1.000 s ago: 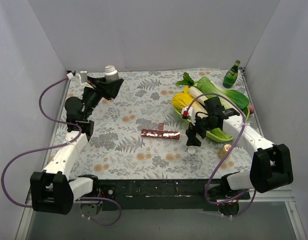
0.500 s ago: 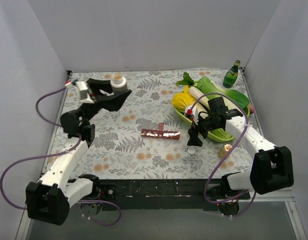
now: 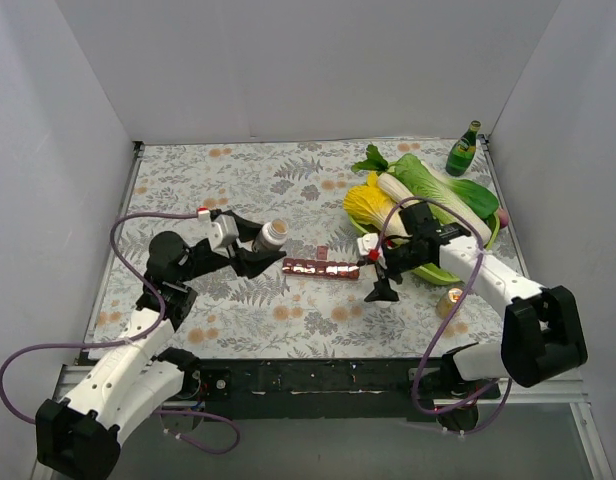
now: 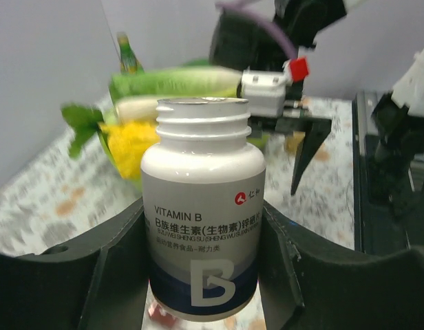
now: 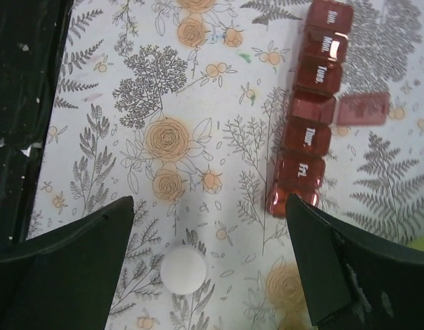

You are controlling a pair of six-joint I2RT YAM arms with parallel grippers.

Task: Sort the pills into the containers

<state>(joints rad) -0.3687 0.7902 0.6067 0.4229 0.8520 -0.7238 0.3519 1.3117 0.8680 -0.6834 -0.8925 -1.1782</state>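
Left tool [image 3: 260, 245] clamped, right tool [image 5: 205, 254] wide open

The right gripper [image 5: 208, 201] hangs over a flower-printed cloth [image 5: 198, 82] with its two dark fingers spread wide. Ahead of the right-hand finger [image 5: 322, 268] runs the strip of red containers [image 5: 310, 103], its near end just at that fingertip; contact cannot be told. One lid [image 5: 362, 108] midway along stands open to the outer side. A white disc [image 5: 183, 269] lies between the fingers, nearer the left-hand one. A dark edge [image 5: 19, 103] borders the cloth beyond the left-hand finger.
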